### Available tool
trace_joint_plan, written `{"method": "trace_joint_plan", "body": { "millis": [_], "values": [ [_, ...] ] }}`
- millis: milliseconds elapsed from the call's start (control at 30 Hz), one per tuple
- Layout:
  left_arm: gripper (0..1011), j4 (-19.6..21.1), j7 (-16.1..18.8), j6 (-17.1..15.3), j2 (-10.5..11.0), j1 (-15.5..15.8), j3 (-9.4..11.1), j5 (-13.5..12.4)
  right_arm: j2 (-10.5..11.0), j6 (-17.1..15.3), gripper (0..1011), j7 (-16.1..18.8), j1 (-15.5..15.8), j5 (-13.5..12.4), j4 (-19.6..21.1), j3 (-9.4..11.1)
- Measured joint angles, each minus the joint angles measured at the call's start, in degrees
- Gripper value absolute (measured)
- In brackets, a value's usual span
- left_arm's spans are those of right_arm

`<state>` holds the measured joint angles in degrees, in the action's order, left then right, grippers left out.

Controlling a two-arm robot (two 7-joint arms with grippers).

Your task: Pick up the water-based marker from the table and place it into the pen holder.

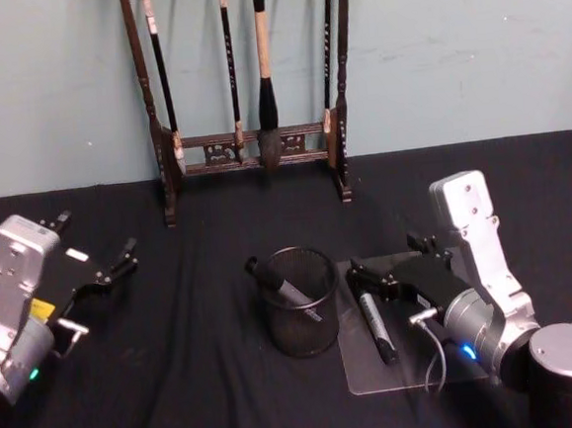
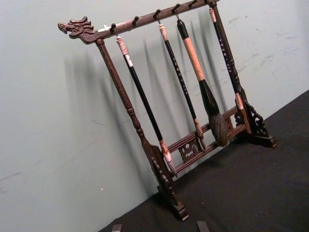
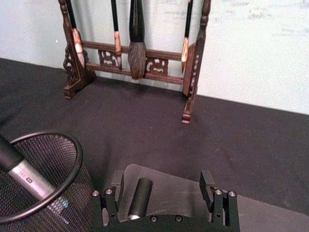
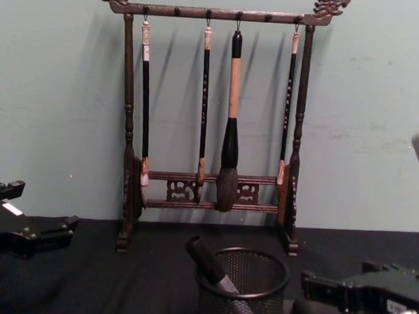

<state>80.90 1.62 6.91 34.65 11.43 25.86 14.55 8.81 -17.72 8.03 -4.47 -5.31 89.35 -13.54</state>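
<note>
A black water-based marker (image 1: 377,328) lies on a clear mat (image 1: 417,367) to the right of the pen holder (image 1: 298,302), a round black mesh cup. Another dark marker (image 1: 284,285) leans inside that cup, its end sticking over the rim. My right gripper (image 1: 386,256) is low over the mat, open, its fingers straddling the far end of the lying marker (image 3: 139,199), which sits closer to the finger on the holder's side. The pen holder (image 3: 43,183) is just beside that finger. My left gripper (image 1: 96,236) rests open at the table's left, holding nothing.
A tall dark wooden brush rack (image 1: 252,157) with several hanging brushes stands at the back of the black cloth table, against the pale wall. Open cloth lies between the rack and the holder and in front of the left arm.
</note>
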Motion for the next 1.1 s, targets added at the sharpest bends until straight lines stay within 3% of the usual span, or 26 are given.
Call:
{"method": "trace_joint_plan", "body": {
  "millis": [1100],
  "values": [
    [1009, 0.0, 0.0, 0.0, 0.0, 0.0, 0.0, 0.0, -1.4, 2.2, 1000, 2.8, -1.9, 2.8, -8.6, -0.6]
  ]
}}
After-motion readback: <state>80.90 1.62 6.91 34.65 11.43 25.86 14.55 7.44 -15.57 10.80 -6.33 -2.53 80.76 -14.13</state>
